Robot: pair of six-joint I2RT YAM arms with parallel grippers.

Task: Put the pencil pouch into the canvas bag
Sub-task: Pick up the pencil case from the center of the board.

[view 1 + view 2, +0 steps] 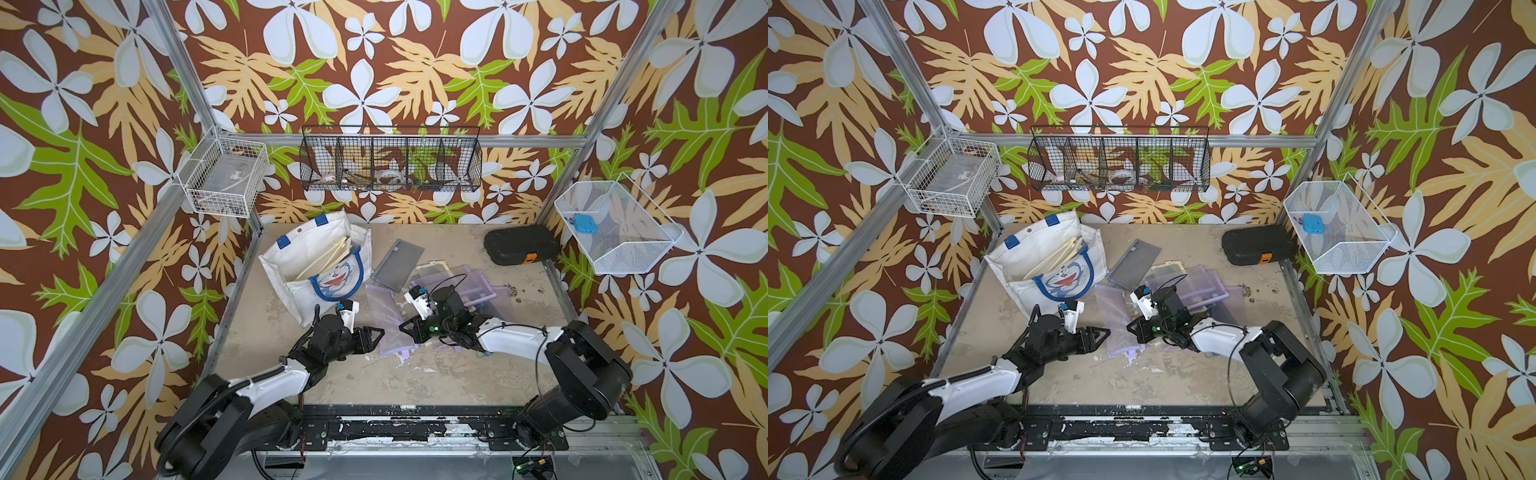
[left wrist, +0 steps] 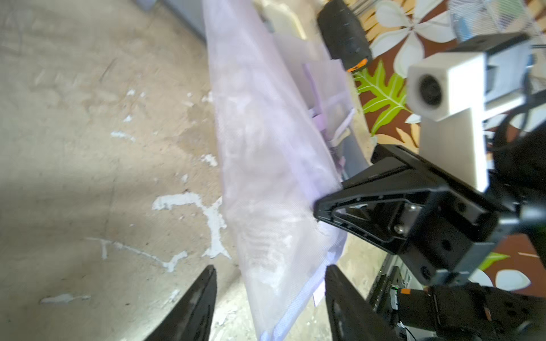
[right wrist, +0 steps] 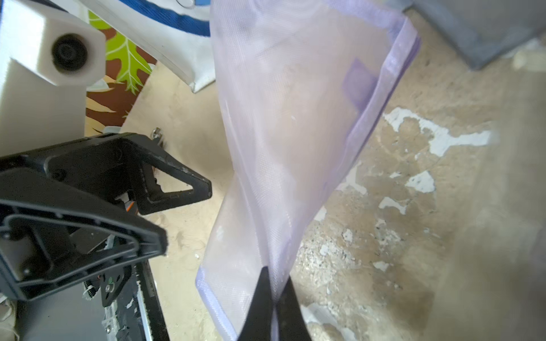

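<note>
Most is remaining: right fingers (image 3: pixel 261 298) are pinching the purple mesh pencil pouch (image 3: pixel 295 133), left fingers (image 2: pixel 195 304) are standing spread around its edge (not gripping); the canvas bag (image 1: pixel 291 291) is gaping nearby.

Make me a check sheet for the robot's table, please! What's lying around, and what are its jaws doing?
Surface: beige table, scuffed, with white flecks.
Job's things: purple mesh pencil pouch; canvas bag, mouth open, cream sticks inside.
Clutter: grey folder, purple folders, black hard case.
Grippers: right gripper jaws shut on the pencil pouch; left gripper jaws open, one on each side of it.
Cables: black cable loops over the right wrist.
Surroundings: wire baskets hang on flowered walls.
</note>
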